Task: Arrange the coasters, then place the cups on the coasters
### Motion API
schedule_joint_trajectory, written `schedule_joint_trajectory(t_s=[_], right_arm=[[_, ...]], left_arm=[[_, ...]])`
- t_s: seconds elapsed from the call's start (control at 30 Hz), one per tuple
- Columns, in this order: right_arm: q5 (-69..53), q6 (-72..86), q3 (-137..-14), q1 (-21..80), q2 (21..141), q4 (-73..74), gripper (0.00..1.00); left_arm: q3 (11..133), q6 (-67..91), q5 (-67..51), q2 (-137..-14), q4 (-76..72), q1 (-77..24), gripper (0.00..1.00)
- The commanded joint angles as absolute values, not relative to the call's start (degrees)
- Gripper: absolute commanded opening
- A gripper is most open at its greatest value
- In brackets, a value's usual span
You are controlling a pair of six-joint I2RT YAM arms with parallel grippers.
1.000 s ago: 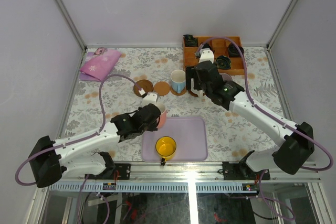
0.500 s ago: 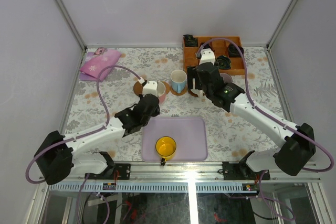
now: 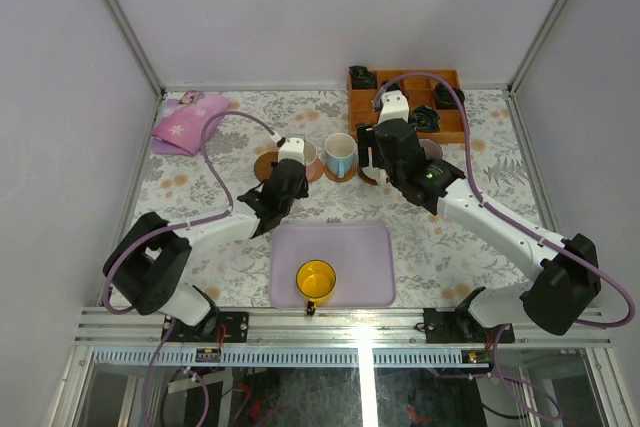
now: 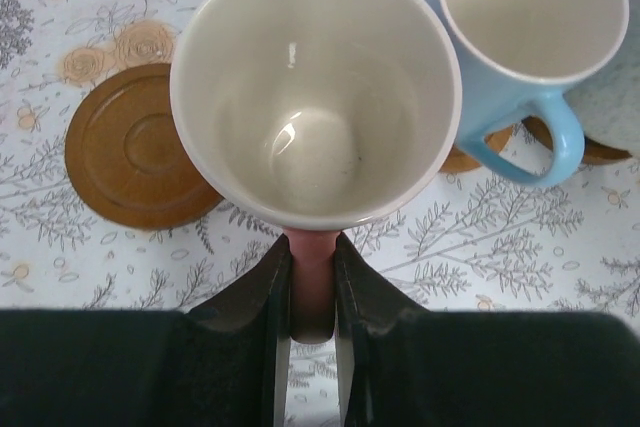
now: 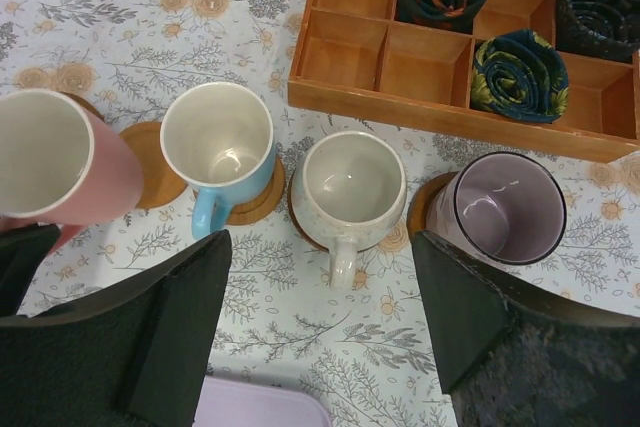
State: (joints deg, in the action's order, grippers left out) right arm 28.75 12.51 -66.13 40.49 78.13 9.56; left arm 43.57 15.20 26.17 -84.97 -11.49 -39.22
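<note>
Pinches the pink handle of the pink-handled cup (image 4: 315, 87) in the left pincer (image 4: 312, 282), between a bare coaster (image 4: 135, 147) and the blue cup (image 4: 530, 17). Holds the right pincer (image 5: 322, 277) spread wide above the cream-white cup (image 5: 350, 182) and the purple cup (image 5: 505, 207), both seated on coasters (image 5: 428, 205).

Robot lab booth — plain walls (image 3: 300, 7), aluminium frame (image 3: 121, 22), floral tablecloth (image 3: 300, 112).

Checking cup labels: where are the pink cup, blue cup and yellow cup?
Pink cup (image 4: 315, 152): left wrist view, inside bottom.
Blue cup (image 4: 530, 7): left wrist view, inside.
Yellow cup (image 3: 316, 278): top view, inside bottom.
</note>
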Motion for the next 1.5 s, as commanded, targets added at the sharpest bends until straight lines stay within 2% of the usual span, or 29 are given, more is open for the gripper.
schedule_joint_trajectory(t_s=[0.0, 0.57, 1.47], right_arm=[[30.9, 10.8, -67.8, 40.2, 78.5, 6.4, 0.80], [31.0, 9.6, -70.0, 40.1, 81.3, 6.1, 0.80], [28.9, 10.7, -69.6, 39.2, 82.7, 6.4, 0.80]], left_arm=[[48.2, 13.3, 25.1, -86.2, -24.9, -36.7, 0.00], [52.6, 12.9, 19.6, -93.2, -23.3, -34.3, 0.00], [52.0, 13.1, 21.6, -95.2, -21.3, -33.4, 0.00]])
